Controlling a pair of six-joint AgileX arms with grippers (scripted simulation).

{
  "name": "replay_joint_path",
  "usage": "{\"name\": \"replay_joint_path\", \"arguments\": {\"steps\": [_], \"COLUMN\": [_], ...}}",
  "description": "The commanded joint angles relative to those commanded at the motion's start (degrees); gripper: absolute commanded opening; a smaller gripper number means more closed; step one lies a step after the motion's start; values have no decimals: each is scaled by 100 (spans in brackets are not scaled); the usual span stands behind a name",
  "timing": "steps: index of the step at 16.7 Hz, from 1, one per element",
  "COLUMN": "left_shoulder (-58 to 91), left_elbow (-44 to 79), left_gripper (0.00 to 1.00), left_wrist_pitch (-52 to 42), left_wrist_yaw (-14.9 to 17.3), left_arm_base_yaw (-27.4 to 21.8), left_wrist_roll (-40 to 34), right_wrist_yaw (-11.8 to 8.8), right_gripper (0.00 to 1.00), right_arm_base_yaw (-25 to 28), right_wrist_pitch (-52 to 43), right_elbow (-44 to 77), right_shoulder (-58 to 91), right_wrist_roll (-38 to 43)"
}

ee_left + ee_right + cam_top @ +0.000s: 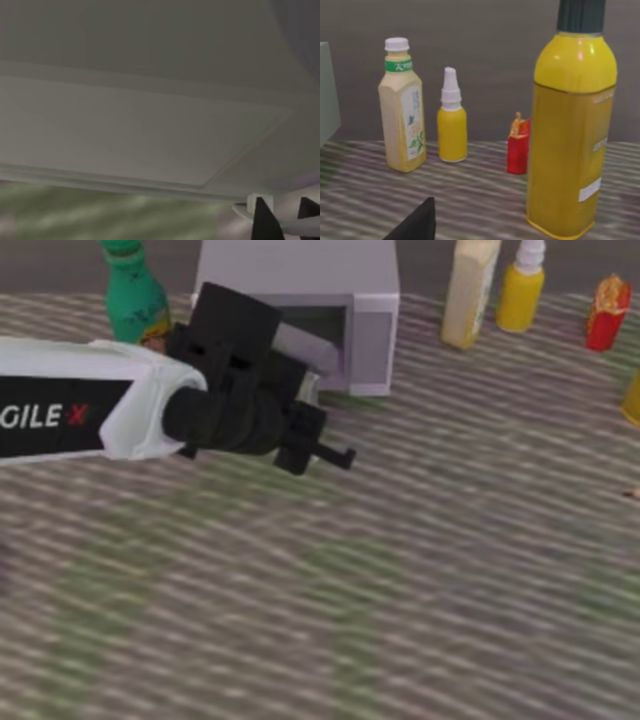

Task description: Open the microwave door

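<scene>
The left arm's white casing is showing the white lettering "GILE" and a red "X" [45, 417] on a black band, cut off at the picture's edge. The cream bottle [403, 120] is wearing a green neck band with pale characters I cannot read, plus a label with leaf and flower art. The big yellow bottle [572, 132] is carrying a small white label, its print too fine to read.

The microwave [310, 270] is sitting at the far edge of the table [420, 570], left of centre: a boxy, smooth light-grey shell with a plain strip on its right front. The microwave door [305, 345] is standing swung partly outward, a dark cavity showing behind it. In the left wrist view the door [140, 135] is filling the picture as a flat grey panel with a recessed window.

The left gripper [325, 445] is at the door's handle; whether its fingers are apart or together I cannot tell. The right gripper is not appearing from above.

A green bottle [135, 295] is standing left of the microwave. To its right are a small yellow squeeze bottle [452, 125] with a white nozzle and a red fries carton [518, 145]. The table cloth is looking woven and ribbed.
</scene>
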Motion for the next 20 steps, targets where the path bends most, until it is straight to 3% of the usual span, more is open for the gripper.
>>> {"name": "replay_joint_path", "arguments": {"steps": [13,20], "left_shoulder": [0,-110], "left_elbow": [0,-122], "left_gripper": [0,0], "left_wrist_pitch": [0,3], "left_wrist_yaw": [0,256], "left_arm_base_yaw": [0,97], "left_wrist_roll": [0,275], "right_wrist_yaw": [0,0], "right_gripper": [100,100], "right_arm_base_yaw": [0,0], "right_wrist_pitch": [0,0], "right_elbow": [0,0], "right_shoulder": [0,0], "right_wrist_roll": [0,0]}}
